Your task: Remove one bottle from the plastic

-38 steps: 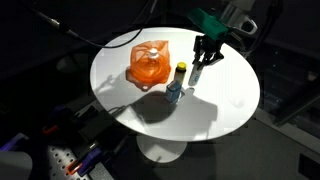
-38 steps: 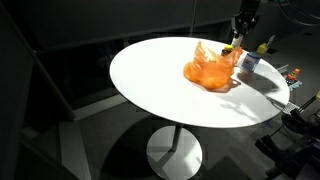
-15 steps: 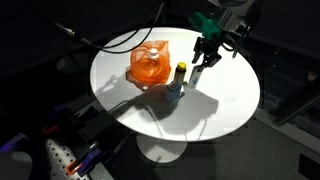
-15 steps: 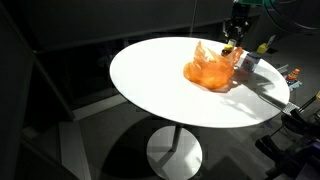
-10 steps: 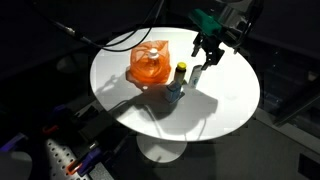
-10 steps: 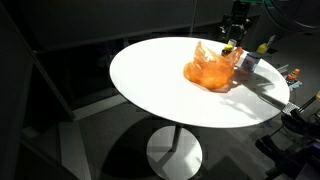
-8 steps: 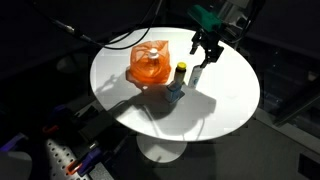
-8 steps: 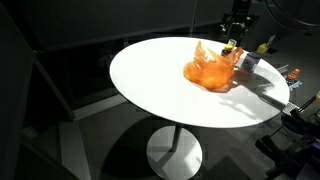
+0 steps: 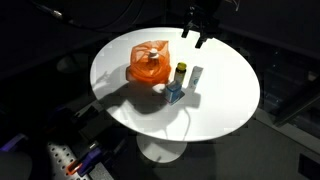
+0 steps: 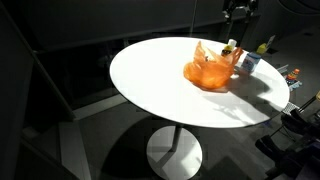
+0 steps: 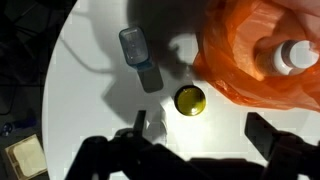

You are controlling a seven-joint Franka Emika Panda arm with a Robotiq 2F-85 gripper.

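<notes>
The orange plastic bag [image 9: 150,62] [image 10: 210,68] [image 11: 260,50] lies on the round white table [image 9: 215,115], with a white-capped bottle [image 11: 295,55] still inside it. Two bottles are outside the bag. A yellow-capped one [image 9: 180,72] [image 10: 232,47] [image 11: 189,99] and a small white one [image 9: 193,75] [image 11: 153,125] stand beside it. A blue box [image 9: 174,93] [image 10: 248,60] [image 11: 138,55] is next to them. My gripper [image 9: 195,30] [image 10: 240,10] [image 11: 199,128] hangs open and empty, well above these bottles.
The table edge [image 10: 150,105] drops off to a dark floor all around. A cable [image 9: 90,40] runs behind the table. Cluttered equipment [image 9: 60,160] sits low in front, and small objects [image 10: 292,75] lie beside the table.
The gripper was shut low on the small white bottle beside the yellow-capped one. It has opened, left the bottle standing on the table, and risen high above it.
</notes>
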